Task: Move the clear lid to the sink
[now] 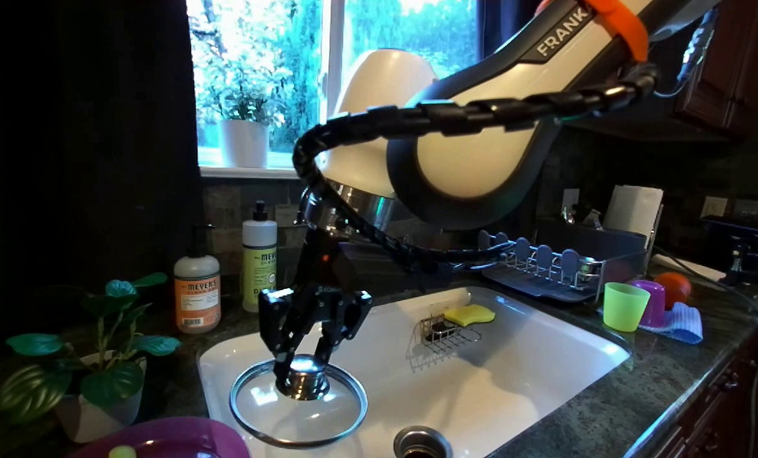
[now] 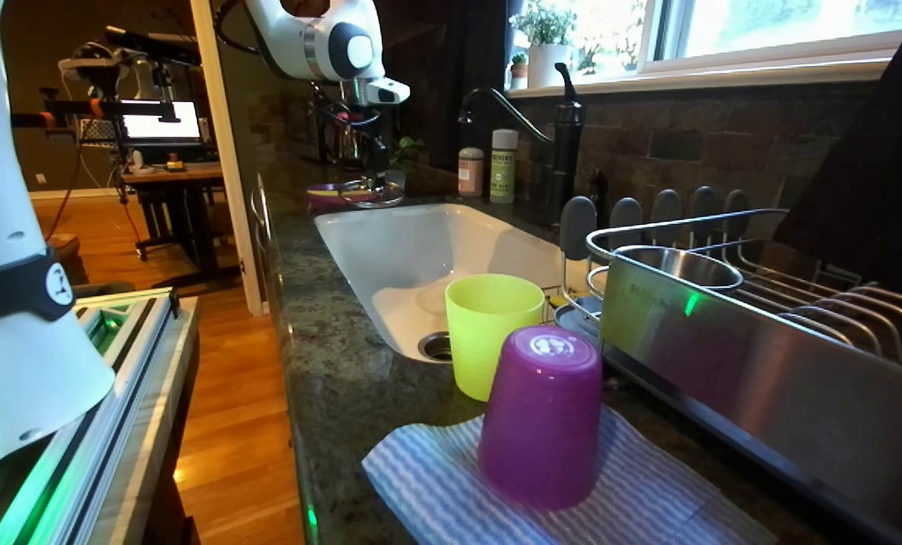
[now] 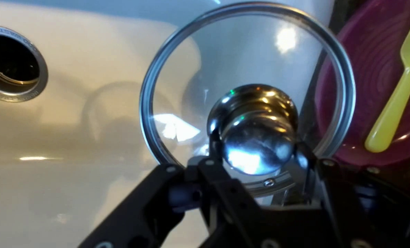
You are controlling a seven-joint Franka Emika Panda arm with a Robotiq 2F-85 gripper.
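End effector (image 3: 259, 148) closed on the metal knob (image 3: 255, 136) of the clear lid (image 1: 299, 412), a finger to either side. Lid held up, roughly level, over the end of the white sink (image 1: 512, 381) nearest a purple plate (image 3: 359, 113); in the wrist view it overlaps both basin and part of plate. Faint curved shadow (image 3: 85, 112) on the basin, between lid and round drain (image 3: 41, 70). Plate on the dark countertop (image 2: 344, 333), just beside the sink, bearing a yellow-green utensil (image 3: 392, 110), kind unclear. Wire caddy (image 1: 447, 343) at the basin's wall, yellow sponge (image 1: 470, 315) at its top. Two upright bottles near the plate end: orange-labelled pump soap (image 1: 197, 299), taller yellow-green one (image 1: 259, 267). Potted plant (image 1: 108, 381) beside the plate. Opposite end, both exterior views: yellow-green cup (image 2: 488, 341) upright, purple cup (image 2: 543, 424) inverted on a striped cloth (image 2: 424, 469). Dish rack (image 2: 731, 386) near them, steel vessel (image 2: 681, 271) in it. Black faucet (image 2: 568, 151) shows in an exterior view.
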